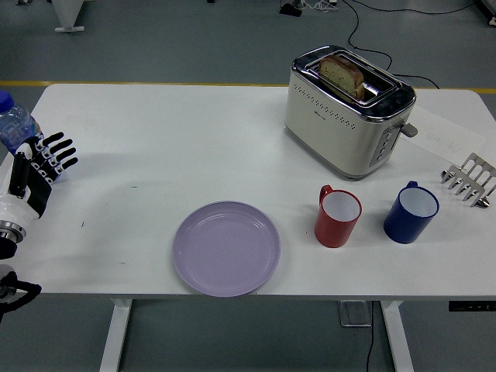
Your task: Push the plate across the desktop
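Note:
A lilac plate (226, 248) lies flat near the table's front edge, left of centre. My left hand (37, 170) is at the far left edge of the table, well away from the plate, with its fingers spread and holding nothing. It partly overlaps a water bottle behind it. My right arm is out of view.
A blue-capped water bottle (14, 125) stands at the far left. A toaster (347, 111) with bread in it stands at the back right. A red mug (338, 215) and a blue mug (411, 211) stand right of the plate. A metal rack (470, 180) is at the right edge.

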Tool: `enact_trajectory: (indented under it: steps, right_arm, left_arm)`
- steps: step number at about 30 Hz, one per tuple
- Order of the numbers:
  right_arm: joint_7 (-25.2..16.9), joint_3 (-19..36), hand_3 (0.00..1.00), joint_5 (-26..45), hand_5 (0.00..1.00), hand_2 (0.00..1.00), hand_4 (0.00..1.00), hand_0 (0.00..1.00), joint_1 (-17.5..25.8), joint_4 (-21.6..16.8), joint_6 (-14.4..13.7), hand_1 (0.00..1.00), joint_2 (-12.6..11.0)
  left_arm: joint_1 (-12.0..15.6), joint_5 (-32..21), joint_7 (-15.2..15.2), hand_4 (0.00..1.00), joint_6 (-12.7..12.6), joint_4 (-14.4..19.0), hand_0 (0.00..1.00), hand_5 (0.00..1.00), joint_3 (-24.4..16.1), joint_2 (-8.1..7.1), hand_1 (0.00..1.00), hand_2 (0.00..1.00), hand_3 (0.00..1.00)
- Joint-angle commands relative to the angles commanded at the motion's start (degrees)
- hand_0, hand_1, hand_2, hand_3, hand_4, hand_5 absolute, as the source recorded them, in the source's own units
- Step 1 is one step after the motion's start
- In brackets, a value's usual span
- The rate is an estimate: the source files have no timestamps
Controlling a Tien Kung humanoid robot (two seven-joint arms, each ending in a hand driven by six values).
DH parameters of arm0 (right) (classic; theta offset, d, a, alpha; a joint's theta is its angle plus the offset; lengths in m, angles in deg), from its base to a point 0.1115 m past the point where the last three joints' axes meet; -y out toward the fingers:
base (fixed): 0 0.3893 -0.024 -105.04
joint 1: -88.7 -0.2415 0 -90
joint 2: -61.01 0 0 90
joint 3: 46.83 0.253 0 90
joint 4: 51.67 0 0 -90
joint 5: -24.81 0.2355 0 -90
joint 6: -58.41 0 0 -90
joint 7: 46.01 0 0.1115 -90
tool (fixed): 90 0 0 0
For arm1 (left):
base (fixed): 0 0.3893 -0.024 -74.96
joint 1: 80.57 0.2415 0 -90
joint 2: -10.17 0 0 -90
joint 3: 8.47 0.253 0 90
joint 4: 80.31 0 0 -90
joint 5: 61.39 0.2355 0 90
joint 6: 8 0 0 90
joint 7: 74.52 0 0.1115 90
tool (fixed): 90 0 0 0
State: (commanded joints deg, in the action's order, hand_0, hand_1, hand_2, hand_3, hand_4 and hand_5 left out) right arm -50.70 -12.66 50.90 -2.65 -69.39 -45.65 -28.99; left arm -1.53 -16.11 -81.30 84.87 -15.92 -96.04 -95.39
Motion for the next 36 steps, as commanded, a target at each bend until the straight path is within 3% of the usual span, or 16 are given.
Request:
enact_trajectory:
  steps: [7,13,36]
  right_arm:
    - [-0.01,-0.14,0.596,0.52,0.621,0.602,0.350,0.586,-0.01,-0.09,-0.15,0.504,0.00]
    - [0.09,0.10,0.597,0.43,0.620,0.602,0.352,0.585,0.12,-0.16,-0.37,0.503,0.00]
    - [0.28,0.51,0.596,0.30,0.624,0.603,0.350,0.583,0.63,-0.22,-0.68,0.504,0.00]
  left_arm:
    - [1.18,-5.05,1.19,0.453,0.55,-1.17,0.681,0.998,-2.38,-1.68,0.711,0.703,0.673]
    - [1.30,-5.08,1.26,0.462,0.73,-1.79,0.681,0.998,-3.61,-2.16,0.710,0.704,0.674]
    - [2.30,-4.27,0.63,0.474,0.33,-2.22,0.678,0.998,-4.71,-2.44,0.708,0.700,0.678]
